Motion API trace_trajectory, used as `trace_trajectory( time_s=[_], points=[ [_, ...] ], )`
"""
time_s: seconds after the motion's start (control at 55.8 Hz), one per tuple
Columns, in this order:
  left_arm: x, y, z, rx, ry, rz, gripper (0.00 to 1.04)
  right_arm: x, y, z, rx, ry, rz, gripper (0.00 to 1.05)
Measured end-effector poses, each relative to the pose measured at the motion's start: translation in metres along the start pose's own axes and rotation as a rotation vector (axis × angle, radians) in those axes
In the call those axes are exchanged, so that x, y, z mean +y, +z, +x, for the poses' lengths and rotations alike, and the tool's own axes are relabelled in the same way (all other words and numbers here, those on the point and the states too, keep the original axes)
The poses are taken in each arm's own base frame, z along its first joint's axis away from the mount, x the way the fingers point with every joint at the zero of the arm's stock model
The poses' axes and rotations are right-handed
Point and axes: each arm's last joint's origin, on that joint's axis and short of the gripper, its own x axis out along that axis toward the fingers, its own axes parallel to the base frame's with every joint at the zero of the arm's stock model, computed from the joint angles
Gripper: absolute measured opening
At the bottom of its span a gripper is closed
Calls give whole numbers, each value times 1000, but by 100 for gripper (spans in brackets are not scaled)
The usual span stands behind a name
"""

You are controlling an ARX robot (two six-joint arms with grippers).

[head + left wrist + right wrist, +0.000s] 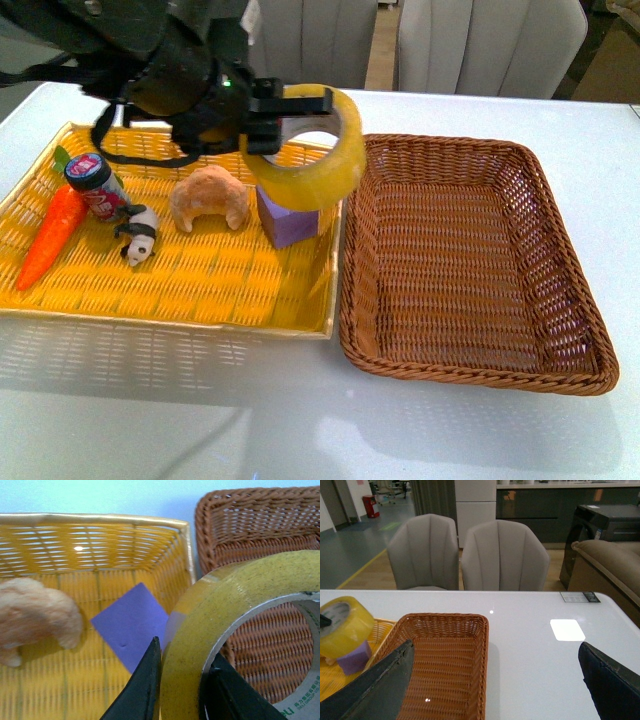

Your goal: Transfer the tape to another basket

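Yellowish translucent packing tape roll (318, 165) sits upper centre in the front view, its wall clamped between the left gripper's (286, 118) black fingers (143, 687), over a purple block (290, 226) at the bright yellow woven basket's (200, 292) right edge. Just right lies the dark brown wicker rectangular basket (470, 376). The right gripper (495, 646) stands wide apart.

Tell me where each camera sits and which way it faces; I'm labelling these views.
Front: on the robot's body, looking down at the yellow basket and brown basket; left arm and left claw show, gripping the tape.
Left wrist: on the left arm, facing down past its fingers onto the tape.
Right wrist: on the other arm, facing across the table toward chairs; open right claw shows.
All share the tape and brown basket.
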Motion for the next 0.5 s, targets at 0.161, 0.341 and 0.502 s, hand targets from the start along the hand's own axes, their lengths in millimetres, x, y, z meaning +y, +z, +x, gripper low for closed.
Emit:
trace_trajectory(
  time_s=[0.161, 0.341, 0.502],
  points=[
    [-33, -2, 18, 31, -47, 40, 16, 0, 0, 0, 0, 0, 0, 96],
    [-62, -6, 29, 61, -85, 80, 16, 0, 0, 0, 0, 0, 0, 96],
    [-75, -17, 43, 110, -90, 103, 16, 0, 0, 0, 0, 0, 0, 96]
  ],
)
